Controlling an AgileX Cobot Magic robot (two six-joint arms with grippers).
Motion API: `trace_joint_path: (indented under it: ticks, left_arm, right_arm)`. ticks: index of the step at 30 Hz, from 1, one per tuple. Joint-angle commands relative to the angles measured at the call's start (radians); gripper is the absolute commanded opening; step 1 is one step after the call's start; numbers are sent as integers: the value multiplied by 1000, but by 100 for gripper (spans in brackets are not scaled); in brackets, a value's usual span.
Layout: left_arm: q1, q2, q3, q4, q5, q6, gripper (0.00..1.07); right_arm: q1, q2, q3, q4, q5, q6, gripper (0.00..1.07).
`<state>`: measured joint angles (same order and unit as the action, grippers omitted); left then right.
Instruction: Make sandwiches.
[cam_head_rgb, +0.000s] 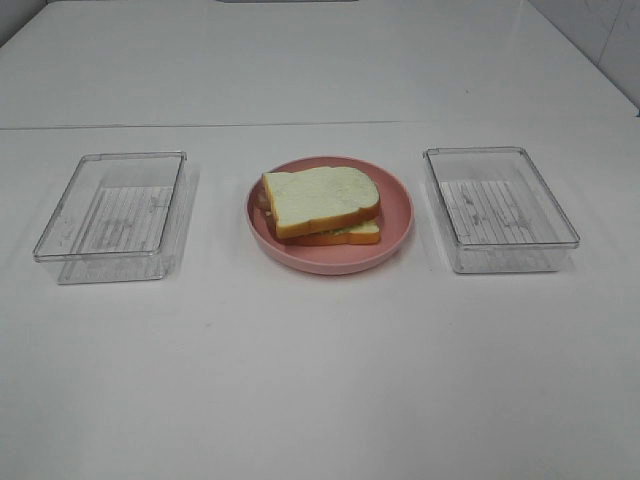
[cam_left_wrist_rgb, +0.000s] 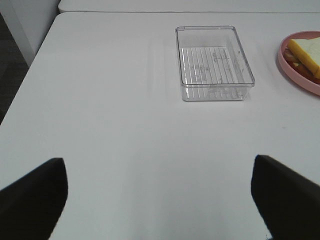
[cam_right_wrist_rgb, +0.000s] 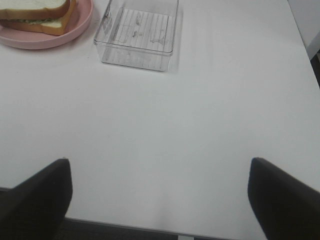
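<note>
**Sandwich stacked on plate, both grippers wide and empty**

Sandwich (cam_head_rgb: 322, 205) position is stated last; items are listed by size, largest first.

1. Table (cam_head_rgb: 320, 380) — white, flat surface carrying every other item. In the high view no arm or gripper is visible above it.

2. Left tray (cam_head_rgb: 112, 215) — clear plastic, rectangular, with a ribbed floor. It stands on the table to the left of the plate, apart from it. Nothing is visible inside.

3. Right tray (cam_head_rgb: 500, 208) — same type, standing to the right of the plate, also apart from it. Nothing is visible inside.

4. Plate (cam_head_rgb: 395, 215) — round, pink, between the two trays near the table's middle.

5. Sandwich — lies on the plate. The top bread slice is pale with an orange-brown crust and sits slightly offset over a second slice beneath. A thin green layer shows between the slices in the right wrist view; a reddish strip shows at one edge in the left wrist view. Other filling cannot be told.

6. Left gripper (cam_left_wrist_rgb: 160, 197) — jaws spread wide, holding nothing, over bare table well short of the left tray.

7. Right gripper (cam_right_wrist_rgb: 160, 197) — jaws spread wide, holding nothing, above the table's near edge, well apart from the right tray.
</note>
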<state>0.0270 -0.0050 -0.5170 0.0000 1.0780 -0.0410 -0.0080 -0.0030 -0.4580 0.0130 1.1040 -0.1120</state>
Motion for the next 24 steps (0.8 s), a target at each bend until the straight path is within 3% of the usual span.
trace_joint_path:
  ticks: [1,24]
  left_arm:
    - [1,-10,1,-8,-4,0,91]
    - [1,-9,1,-8,-4,0,91]
  right_arm:
    - [-5,-36,3,8,-4,-12,93]
    - [-5,-36,3,8,-4,-13,93]
